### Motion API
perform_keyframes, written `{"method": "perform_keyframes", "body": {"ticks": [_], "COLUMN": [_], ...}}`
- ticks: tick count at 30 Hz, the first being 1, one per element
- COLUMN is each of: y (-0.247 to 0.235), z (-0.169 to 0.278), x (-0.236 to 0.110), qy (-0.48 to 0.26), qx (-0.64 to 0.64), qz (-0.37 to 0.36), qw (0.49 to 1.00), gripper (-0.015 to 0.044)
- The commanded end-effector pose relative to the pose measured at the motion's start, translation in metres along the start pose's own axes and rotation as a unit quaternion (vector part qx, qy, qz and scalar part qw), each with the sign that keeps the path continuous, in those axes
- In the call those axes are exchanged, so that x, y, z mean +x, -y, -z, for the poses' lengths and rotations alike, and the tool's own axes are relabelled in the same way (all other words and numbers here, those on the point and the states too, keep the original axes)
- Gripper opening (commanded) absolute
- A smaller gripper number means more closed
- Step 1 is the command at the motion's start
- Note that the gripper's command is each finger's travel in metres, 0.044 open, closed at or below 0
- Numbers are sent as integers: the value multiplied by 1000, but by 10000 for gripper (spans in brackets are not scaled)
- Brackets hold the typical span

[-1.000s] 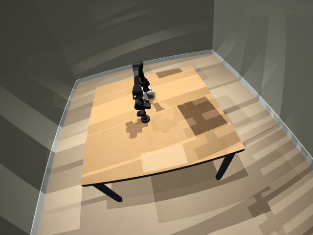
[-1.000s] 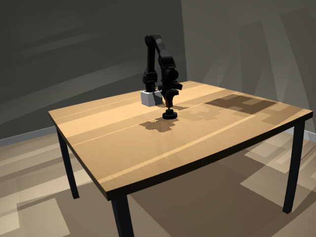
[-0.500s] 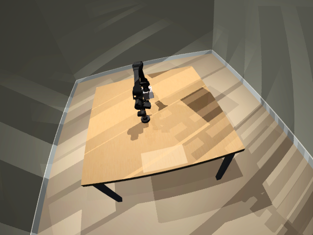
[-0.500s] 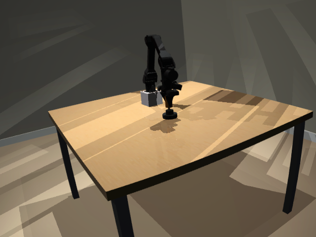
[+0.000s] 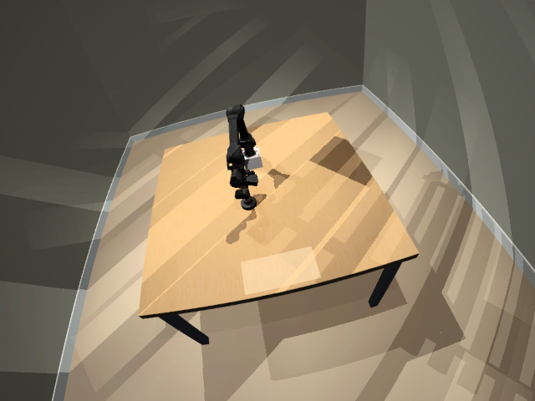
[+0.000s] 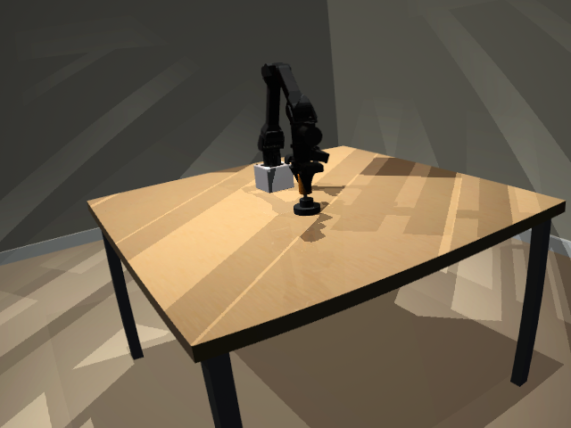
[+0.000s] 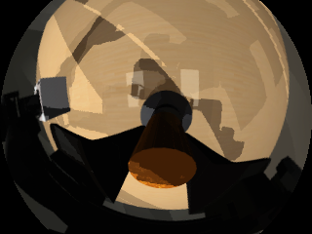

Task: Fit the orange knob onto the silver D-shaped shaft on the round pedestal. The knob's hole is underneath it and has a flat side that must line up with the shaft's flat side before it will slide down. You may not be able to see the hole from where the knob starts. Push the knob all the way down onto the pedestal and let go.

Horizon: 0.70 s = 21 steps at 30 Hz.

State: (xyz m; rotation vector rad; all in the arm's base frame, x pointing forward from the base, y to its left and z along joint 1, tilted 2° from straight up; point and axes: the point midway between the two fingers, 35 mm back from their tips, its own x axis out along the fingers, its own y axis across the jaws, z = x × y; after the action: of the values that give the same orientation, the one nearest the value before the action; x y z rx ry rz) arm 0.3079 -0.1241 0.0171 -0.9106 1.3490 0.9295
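My gripper [image 5: 243, 191] [image 6: 304, 185] [image 7: 164, 133] points straight down and is shut on the orange knob [image 7: 163, 156] [image 6: 301, 184]. In the wrist view the knob's top fills the space between the two dark fingers. The round dark pedestal [image 5: 247, 203] [image 6: 306, 209] [image 7: 167, 109] stands on the wooden table [image 5: 302, 241] [image 6: 230, 276] right below the knob. The knob hangs just above the pedestal. The silver shaft is hidden by the knob and the fingers. I cannot tell whether the knob's hole touches the shaft.
The arm's grey base block [image 5: 252, 160] [image 6: 273, 176] [image 7: 54, 97] sits on the table close behind the pedestal. Patches of light and shadow cross the table top. The table edges are far from the gripper.
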Motion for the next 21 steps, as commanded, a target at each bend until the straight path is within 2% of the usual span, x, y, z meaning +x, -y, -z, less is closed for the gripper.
{"method": "perform_keyframes", "body": {"ticks": [1,8,21], "y": [3,6,3], "z": [1,1,1], "x": [-3,-3,-1], "qy": [-2,-2,-2], "qx": [-6,-106,-106], "qz": [3,2,2], "qw": [1000,994,994], "gripper": [0,0,0]}}
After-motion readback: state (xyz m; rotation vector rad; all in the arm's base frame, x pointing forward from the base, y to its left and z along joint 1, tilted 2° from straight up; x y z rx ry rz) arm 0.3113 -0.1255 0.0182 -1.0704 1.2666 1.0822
